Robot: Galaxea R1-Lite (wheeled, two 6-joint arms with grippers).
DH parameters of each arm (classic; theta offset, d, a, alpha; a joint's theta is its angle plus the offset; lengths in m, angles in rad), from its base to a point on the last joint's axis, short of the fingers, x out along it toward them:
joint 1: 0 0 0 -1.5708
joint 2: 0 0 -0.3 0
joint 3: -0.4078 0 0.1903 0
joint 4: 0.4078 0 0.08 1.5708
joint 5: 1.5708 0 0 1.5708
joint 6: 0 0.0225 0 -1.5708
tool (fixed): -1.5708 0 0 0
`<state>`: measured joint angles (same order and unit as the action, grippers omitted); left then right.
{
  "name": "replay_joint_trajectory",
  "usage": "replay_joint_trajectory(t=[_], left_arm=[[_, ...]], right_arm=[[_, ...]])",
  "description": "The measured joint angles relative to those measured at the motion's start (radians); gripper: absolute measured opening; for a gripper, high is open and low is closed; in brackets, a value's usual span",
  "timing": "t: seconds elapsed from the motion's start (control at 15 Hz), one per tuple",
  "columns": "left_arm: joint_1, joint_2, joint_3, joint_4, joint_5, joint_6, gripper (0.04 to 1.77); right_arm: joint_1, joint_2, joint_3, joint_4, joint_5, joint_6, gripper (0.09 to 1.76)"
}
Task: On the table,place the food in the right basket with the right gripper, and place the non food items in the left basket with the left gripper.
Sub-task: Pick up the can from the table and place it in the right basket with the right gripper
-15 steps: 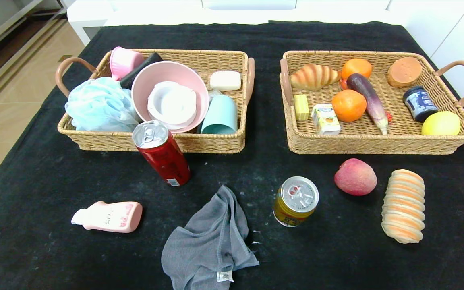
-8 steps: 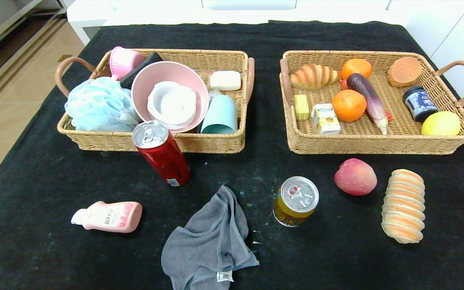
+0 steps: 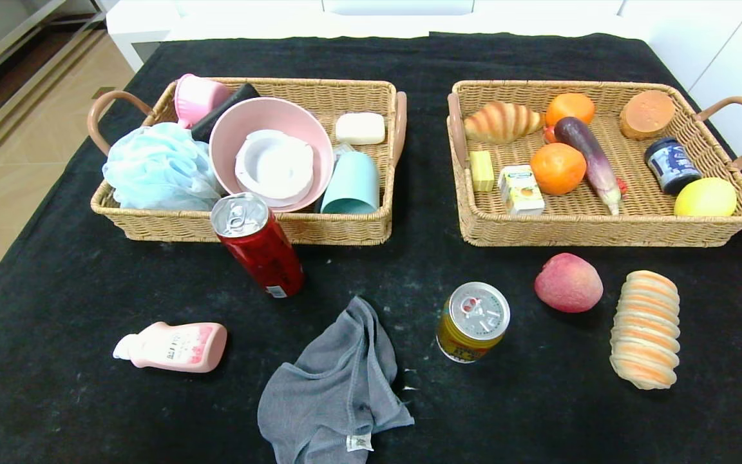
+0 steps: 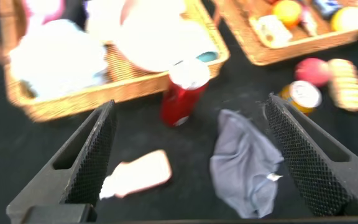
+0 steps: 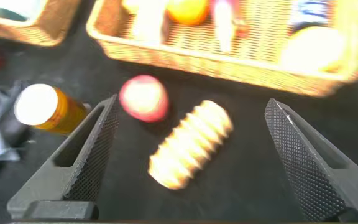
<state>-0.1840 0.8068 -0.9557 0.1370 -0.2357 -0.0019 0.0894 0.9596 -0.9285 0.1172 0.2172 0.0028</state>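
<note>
Change: a dark shape, perhaps the left arm, now shows at the head view's left edge; the items lie as before.
Food: yellow can (image 3: 473, 321), red can (image 3: 257, 245), peach (image 3: 568, 282), bread roll (image 3: 645, 328) on the table (image 3: 538, 412).
Non-food: cloth (image 3: 332, 386), bottle (image 3: 173, 347), both near.
Left gripper (image 4: 185, 155): jaws wide, empty.
Right gripper (image 5: 188, 152): jaws wide, empty.
Baskets: left basket (image 3: 248, 227), right basket (image 3: 603, 231), both behind.
</note>
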Motion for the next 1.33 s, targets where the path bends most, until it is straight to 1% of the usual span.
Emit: replay_joint_trajectory(t=[0.13,0.2,0.33,0.47,0.6,0.87,1.07,1.33], left_arm=[[-0.006,0.070,-0.041,-0.001,-0.053,0.003,1.72],[-0.015,0.097,-0.051,-0.001,-0.070,0.016,1.72],[-0.042,0.140,-0.057,-0.002,-0.085,0.065,1.72],[-0.078,0.175,-0.067,-0.019,-0.087,0.086,1.72],[-0.120,0.205,-0.070,-0.063,-0.087,0.099,1.72],[-0.190,0.239,-0.061,-0.078,-0.087,0.108,1.72],[-0.211,0.250,-0.048,-0.078,-0.092,0.154,1.72],[-0.231,0.255,-0.034,-0.079,-0.089,0.179,1.72]], right_arm=[[0.059,0.064,-0.044,0.000,0.002,0.000,1.70],[0.080,0.092,-0.064,0.000,0.003,0.000,1.70],[0.113,0.144,-0.093,0.001,0.006,0.002,1.70],[0.143,0.186,-0.114,0.001,0.006,0.016,1.70],[0.185,0.219,-0.131,0.001,0.005,0.047,1.70],[0.236,0.258,-0.145,-0.001,0.000,0.048,1.70],[0.279,0.265,-0.148,0.001,0.001,0.045,1.70],[0.344,0.273,-0.151,0.003,0.001,0.037,1.70]])
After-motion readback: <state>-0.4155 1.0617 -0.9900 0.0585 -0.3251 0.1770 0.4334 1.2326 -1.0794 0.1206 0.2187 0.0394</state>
